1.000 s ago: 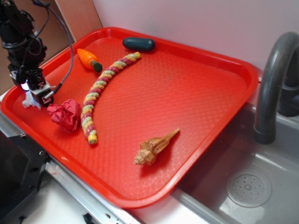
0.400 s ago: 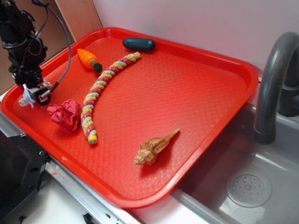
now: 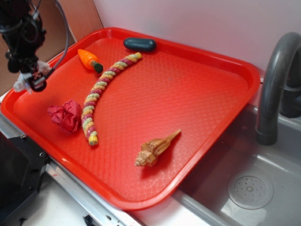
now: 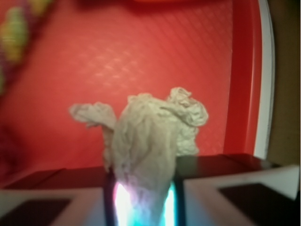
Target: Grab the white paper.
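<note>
Looking through the wrist view, I see the small crumpled wad of white tissue-like paper [image 4: 153, 146] pinched between the two pads of the pincer [image 4: 143, 197], its lower part squeezed into the narrow gap and its wrinkled upper folds sprouting free above the red tray floor. In the exterior view the same white wad [image 3: 20, 84] shows as a pale scrap beside the pincer [image 3: 32, 81] at the upper left of the frame, above the near-left corner of the red plastic tray [image 3: 197, 155] and apparently clear of its surface.

I judge the paper to be nearly weightless, soft and easily compressed, with no stiffness to speak of. It is not slippery, but loose folds could tear or slide out, so the hold belongs on the dense middle of the wad, where it already sits, not on the thin flap sticking out to the left.

The crumpled red paper wad [image 3: 65, 116] lies on the tray below the pincer, well apart from the white one.

I can read no brand, label or writing anywhere in either view.
</note>
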`<action>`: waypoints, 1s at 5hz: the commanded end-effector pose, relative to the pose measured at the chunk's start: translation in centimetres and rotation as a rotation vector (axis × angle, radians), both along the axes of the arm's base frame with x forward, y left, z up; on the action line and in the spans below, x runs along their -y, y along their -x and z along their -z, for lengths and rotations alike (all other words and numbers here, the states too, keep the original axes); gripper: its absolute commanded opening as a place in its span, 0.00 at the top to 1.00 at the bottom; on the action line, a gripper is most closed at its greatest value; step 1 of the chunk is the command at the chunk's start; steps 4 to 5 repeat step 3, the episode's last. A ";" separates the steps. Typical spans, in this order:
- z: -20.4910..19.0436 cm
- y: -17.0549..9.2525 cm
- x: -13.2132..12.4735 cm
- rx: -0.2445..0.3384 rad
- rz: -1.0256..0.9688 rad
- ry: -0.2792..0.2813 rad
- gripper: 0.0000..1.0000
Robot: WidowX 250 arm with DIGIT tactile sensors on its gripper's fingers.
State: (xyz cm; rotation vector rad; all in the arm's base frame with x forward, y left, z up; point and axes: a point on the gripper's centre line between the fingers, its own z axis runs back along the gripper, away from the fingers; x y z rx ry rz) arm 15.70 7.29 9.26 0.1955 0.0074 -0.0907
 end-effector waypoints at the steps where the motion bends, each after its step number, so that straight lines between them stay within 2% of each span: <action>1: -8.3 -3.2 5.6 0.077 0.065 0.066 1.00; 2: -11.5 -4.4 7.5 0.122 0.083 0.109 1.00; 3: -12.8 -4.1 8.5 0.175 0.115 0.095 1.00; 5: -12.8 -4.1 8.5 0.175 0.115 0.095 1.00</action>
